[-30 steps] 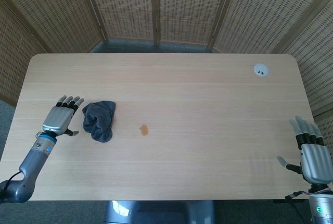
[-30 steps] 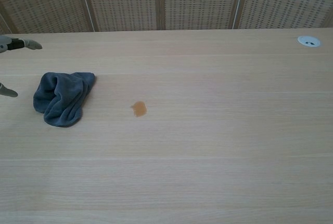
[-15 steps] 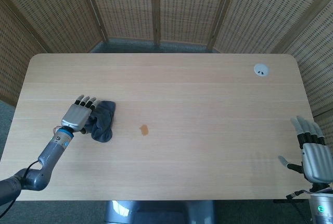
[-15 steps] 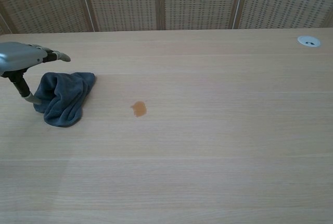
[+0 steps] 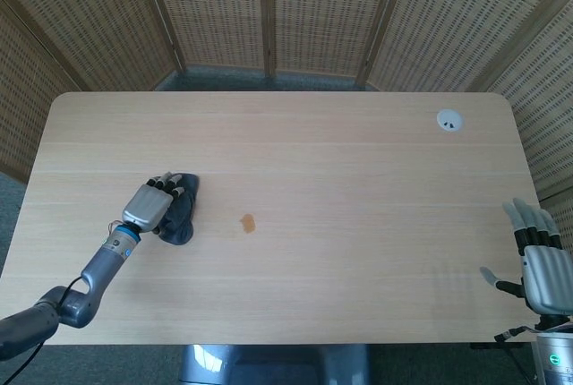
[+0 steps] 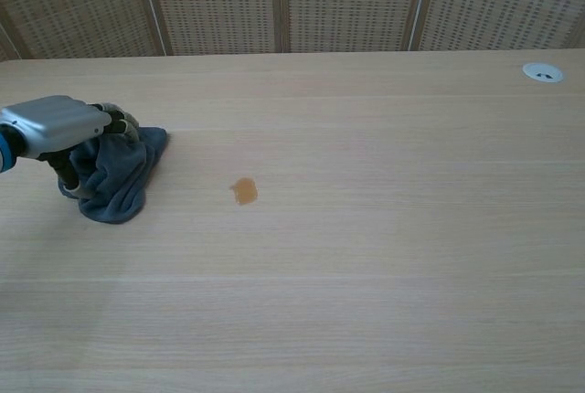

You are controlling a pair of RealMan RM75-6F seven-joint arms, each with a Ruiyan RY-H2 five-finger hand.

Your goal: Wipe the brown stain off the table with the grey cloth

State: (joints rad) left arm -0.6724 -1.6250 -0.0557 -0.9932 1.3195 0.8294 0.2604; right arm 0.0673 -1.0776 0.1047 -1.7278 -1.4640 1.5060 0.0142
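Note:
The grey cloth (image 5: 183, 216) (image 6: 119, 187) lies crumpled on the left part of the wooden table (image 5: 340, 161). My left hand (image 5: 150, 204) (image 6: 55, 125) lies on top of the cloth's left half. Its fingers curl down into the fabric and its thumb presses the near-left edge, so it grips the cloth. The small brown stain (image 5: 248, 222) (image 6: 243, 191) is on bare wood a short way right of the cloth, apart from it. My right hand (image 5: 541, 264) hovers at the table's near right corner, fingers spread, holding nothing; the chest view does not show it.
A white round grommet (image 5: 449, 119) (image 6: 542, 71) sits in the table's far right corner. Woven screens (image 5: 269, 9) stand behind and beside the table. Bare wood stretches between the stain and my right hand.
My left hand has moved right, from beside the cloth onto it, and its fingers have curled down into the fabric. The right hand has barely moved.

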